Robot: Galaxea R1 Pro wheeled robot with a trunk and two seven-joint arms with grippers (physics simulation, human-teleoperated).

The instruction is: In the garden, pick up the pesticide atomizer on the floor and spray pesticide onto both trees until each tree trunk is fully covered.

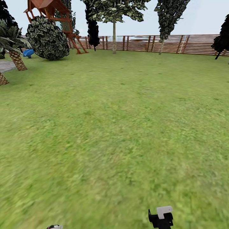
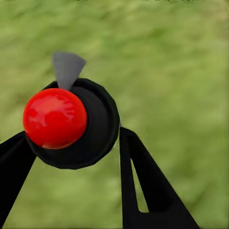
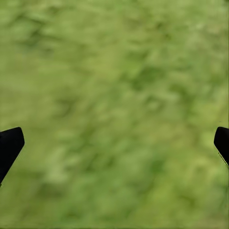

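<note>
The pesticide atomizer, a round black body with a red cap and a grey nozzle tab, sits between the two black fingers of my left gripper, which is shut on it above the grass. My right gripper is open, its fingertips far apart over bare lawn. In the head view, two tall trees stand by the far fence, one with a pale straight trunk and one further right with a thinner trunk. A black and white part of my right arm pokes in at the lower edge.
Green lawn stretches to a reddish-brown slatted fence. At far left stand scaly palms, a round leafy bush, a wooden play tower, a blue object and grey paving. Dark narrow trees line the back.
</note>
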